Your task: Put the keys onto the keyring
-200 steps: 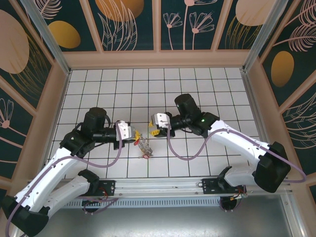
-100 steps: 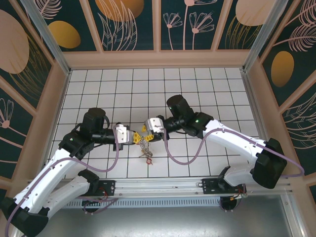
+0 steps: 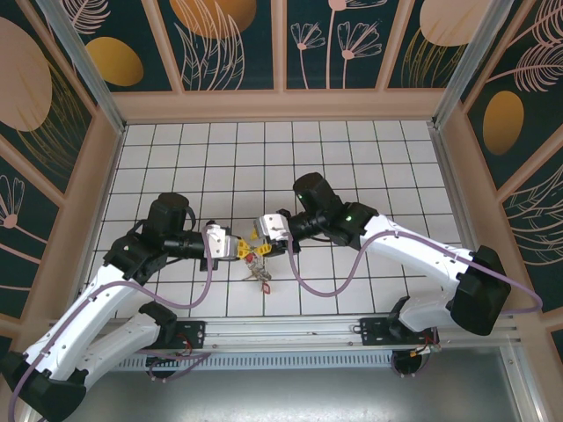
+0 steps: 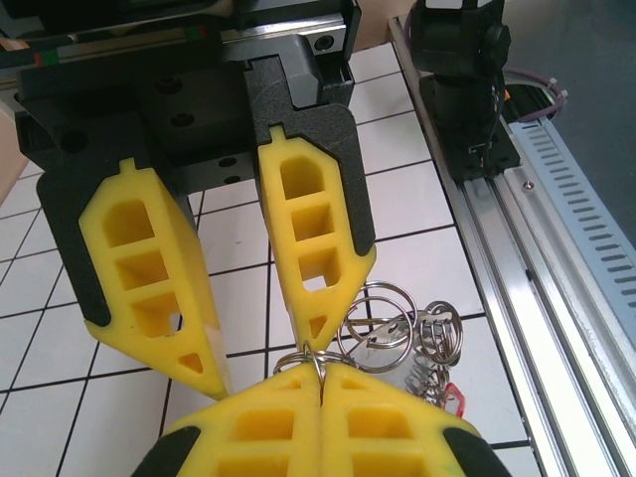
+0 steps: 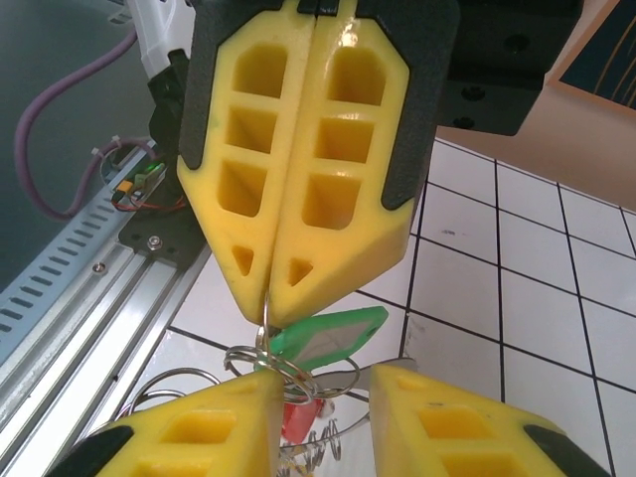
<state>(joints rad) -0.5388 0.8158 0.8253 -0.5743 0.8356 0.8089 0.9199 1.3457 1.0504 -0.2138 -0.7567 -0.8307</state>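
I have the left gripper (image 4: 320,376) clamped on the keyring (image 5: 266,360), right gripper (image 5: 323,383) parted about the dangling keys (image 5: 328,333), apparently gripping nothing; threading now needs it closing on one key.

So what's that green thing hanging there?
The green key tag looks like shiny plastic: a flat oblong with a pale label window. It hangs tilted, and its left end meets the thin silvery wire rings. It sits just under the left gripper, which is shut on one ring, and above a red tag.
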